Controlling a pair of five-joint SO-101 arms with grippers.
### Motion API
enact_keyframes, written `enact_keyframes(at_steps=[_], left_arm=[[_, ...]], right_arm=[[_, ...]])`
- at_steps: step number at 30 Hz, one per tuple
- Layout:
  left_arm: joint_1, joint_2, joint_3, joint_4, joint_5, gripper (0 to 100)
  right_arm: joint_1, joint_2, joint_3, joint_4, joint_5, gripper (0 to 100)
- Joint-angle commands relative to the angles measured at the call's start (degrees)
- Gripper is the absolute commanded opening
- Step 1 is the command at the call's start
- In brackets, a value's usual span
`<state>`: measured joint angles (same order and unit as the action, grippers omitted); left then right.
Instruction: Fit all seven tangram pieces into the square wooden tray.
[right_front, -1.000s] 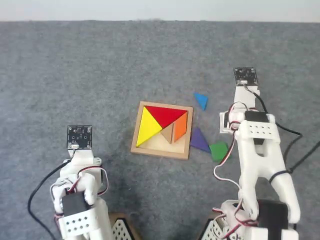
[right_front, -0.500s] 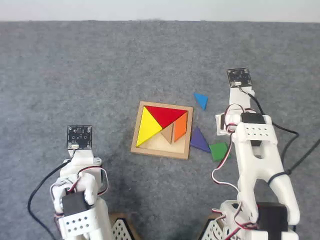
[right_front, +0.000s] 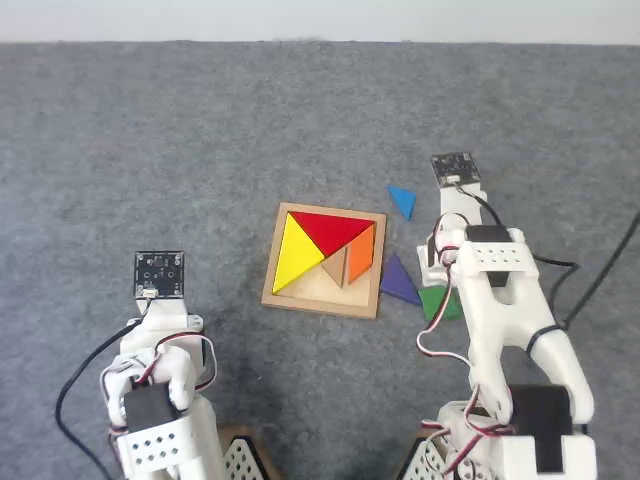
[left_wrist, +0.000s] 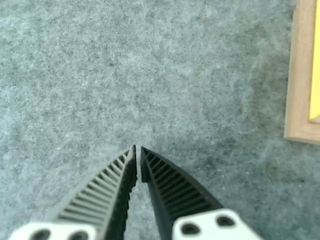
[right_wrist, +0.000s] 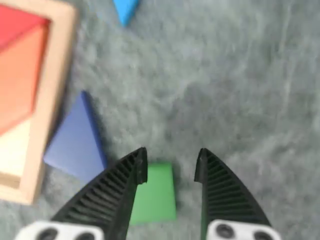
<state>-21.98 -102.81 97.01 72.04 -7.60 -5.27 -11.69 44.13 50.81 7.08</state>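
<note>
Swinging in toward the tray over the last second, the right arm (right_front: 490, 290) now covers part of the green piece (right_front: 433, 303), which lay clear of it before. The pieces and the left arm (right_front: 155, 395) have not shifted.

From above, the tray (right_front: 322, 304) sits mid-table on the grey mat (right_front: 200, 130). The yellow (right_front: 290, 255), red (right_front: 330, 230) and orange (right_front: 362, 250) pieces are seated in it, and its near part looks unfilled. Outside it, on the right arm's side, lie the blue triangle (right_front: 402, 200), the purple piece (right_front: 398, 281) just beside the rim, and the green piece just beyond that.

At the left wrist, the left gripper (left_wrist: 138, 148) hangs over bare mat, its jaws closed on nothing. The tray's rim shows off to one side, well apart from it.

At the right wrist, the right gripper (right_wrist: 171, 155) stands with its jaws spread and empty. The green piece lies under them, back from the tips and off-centre toward the finger on the purple piece's side, which overlaps one edge. Its sides run roughly in line with the fingers. Beyond that finger come the purple piece and then the tray, with the blue triangle farther ahead.

The right arm is far nearer to all three loose pieces. A grasp on the green one likely needs the jaws centred over it first.
</note>
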Motion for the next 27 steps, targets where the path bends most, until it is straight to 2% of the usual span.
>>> enact_keyframes(at_steps=[1,4,8,16,27], left_arm=[[-0.18,-1.05,-0.48,0.26,-0.53,2],[-0.18,-1.05,-0.48,0.26,-0.53,2],[-0.18,-1.05,-0.48,0.26,-0.53,2],[-0.18,-1.05,-0.48,0.26,-0.53,2],[-0.18,-1.05,-0.48,0.26,-0.53,2]], right_arm=[[-2.15,-2.86,-1.93,6.46,2.73,17.2],[-6.55,-3.12,-1.58,10.51,5.1,17.3],[-8.92,-3.12,-0.7,10.24,3.43,17.3],[-4.0,1.8,-0.97,8.92,3.96,17.3],[-3.82,6.64,-1.32,6.73,5.1,17.4]])
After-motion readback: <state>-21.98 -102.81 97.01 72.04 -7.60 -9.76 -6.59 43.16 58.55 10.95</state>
